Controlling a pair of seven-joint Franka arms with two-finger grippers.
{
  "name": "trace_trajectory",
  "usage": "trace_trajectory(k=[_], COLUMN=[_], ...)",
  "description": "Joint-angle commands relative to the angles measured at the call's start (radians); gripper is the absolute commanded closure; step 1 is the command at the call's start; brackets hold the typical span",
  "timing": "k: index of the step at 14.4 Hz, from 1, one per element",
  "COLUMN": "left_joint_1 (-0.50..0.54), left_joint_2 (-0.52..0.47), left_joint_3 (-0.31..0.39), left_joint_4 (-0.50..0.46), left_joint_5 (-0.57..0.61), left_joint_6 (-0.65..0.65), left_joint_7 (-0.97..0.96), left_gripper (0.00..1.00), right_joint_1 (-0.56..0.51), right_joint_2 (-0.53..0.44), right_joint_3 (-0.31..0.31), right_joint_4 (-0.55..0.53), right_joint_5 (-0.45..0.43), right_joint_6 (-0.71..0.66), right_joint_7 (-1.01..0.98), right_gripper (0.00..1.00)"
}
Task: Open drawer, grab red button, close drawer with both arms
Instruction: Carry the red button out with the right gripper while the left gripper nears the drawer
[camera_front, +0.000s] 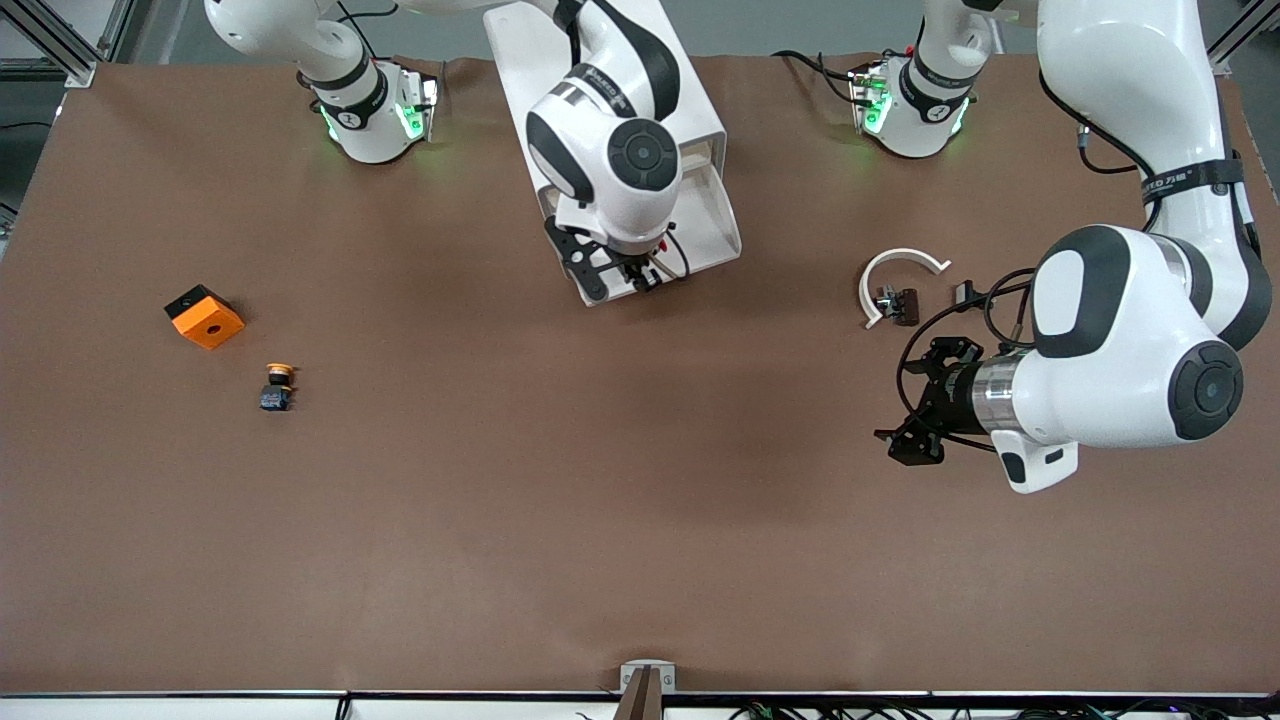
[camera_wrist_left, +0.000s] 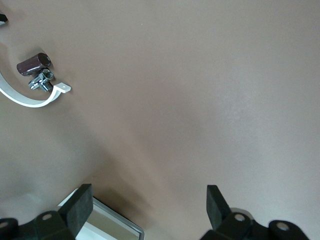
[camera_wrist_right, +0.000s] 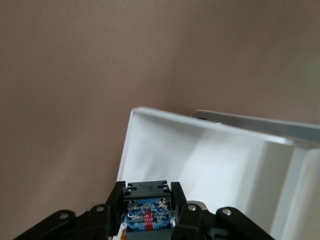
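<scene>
With my right gripper (camera_wrist_right: 148, 212) clamped on the button (camera_wrist_right: 147, 212), I was at the lift step: fingers (camera_wrist_right: 118, 200) pinched both sides of its dark body, lifted above the open drawer (camera_wrist_right: 210, 160). Button hung above the white tray's edge. Its cap wasn't visible to me, only the blue underside with metal contacts and a red strip. Judgement: open step done, grab done, lift under way, close still to do.

My left gripper (camera_wrist_left: 145, 205) was spread wide, holding nothing, waiting over bare table (camera_wrist_left: 200, 90) toward the left arm's end.

Next move probably called for finishing the lift so the button clears the tray wall without catching. Then both arms would need to line up on the drawer front to push it shut, and the left one had a way to travel.

View differences:
- Right wrist view showed the actual grip. The front view didn't; my right wrist hid the button and most of the tray there.
- Front view alone showed the orange cube (camera_front: 204, 316) and a second button (camera_front: 277, 387) with an orange-yellow cap, both well apart from the drawer (camera_front: 700, 215), toward the right arm's end.
- Left wrist view showed a white curved clamp (camera_wrist_left: 30, 92) with a dark brown knob clearly, plus a corner of something white I couldn't identify.
</scene>
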Motion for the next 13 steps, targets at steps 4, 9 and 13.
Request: trace_trajectory(k=[4,9,13], left_joint_1=[-0.039,-0.131,-0.201], left_joint_2=[-0.012,-0.011,-0.047], left_joint_3=[-0.003,-0.01,-0.055], left_joint_4=[-0.024,-0.044,-0.146], left_joint_5=[0.023,0.113,0.127], left_joint_6=[0.011,0.077,0.168], left_joint_7=[0.015,0.183,0.274], left_gripper=[0.0,0.0,0.0], right_joint_1=[-0.182,-0.363,-0.515], right_joint_2=[-0.065,-0.131,-0.143], right_joint_3=[0.007,0.003,0.003], right_joint_4=[0.07,0.062,0.03], right_joint_5=[0.069,0.052,-0.03], right_joint_6=[-0.203,-0.322,-0.336], right_joint_7=[-0.319,-0.788,-1.181], right_gripper=[0.64,0.67,0.67])
